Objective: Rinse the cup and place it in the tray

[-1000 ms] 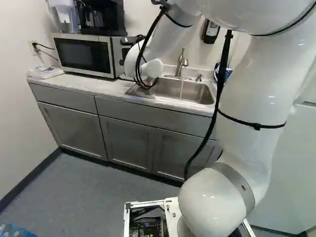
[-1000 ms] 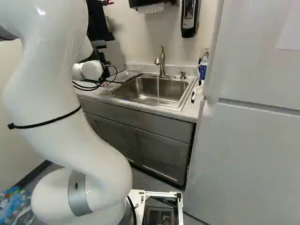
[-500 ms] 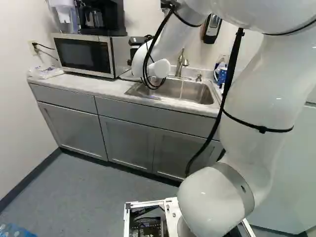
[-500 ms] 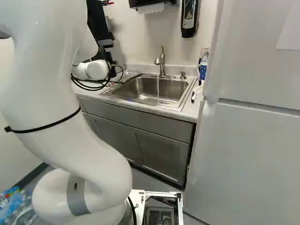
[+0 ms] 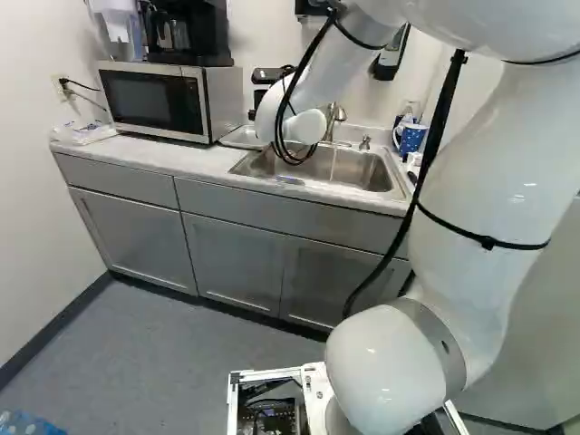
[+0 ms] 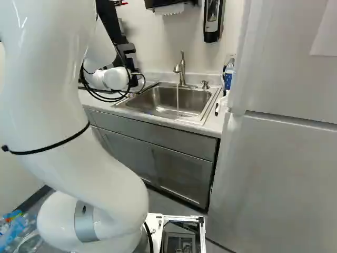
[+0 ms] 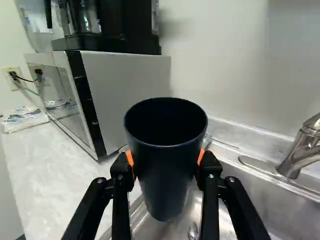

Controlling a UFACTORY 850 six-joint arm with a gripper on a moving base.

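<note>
Clearly apart from faucet [image 7: 299, 152], cup [image 7: 166, 172] above sink edge [image 7: 139, 213]

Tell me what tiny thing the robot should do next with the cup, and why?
I'd probably slide the cup sideways toward the running water. The jaws grip it near the sink's edge, but the stream from the faucet falls past it, so it can't rinse there.

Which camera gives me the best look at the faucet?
The right base view: the faucet stands unobstructed there, with water running from it. In the left base view, the arm hides part of it; the wrist view shows it close up but cut off.
</note>
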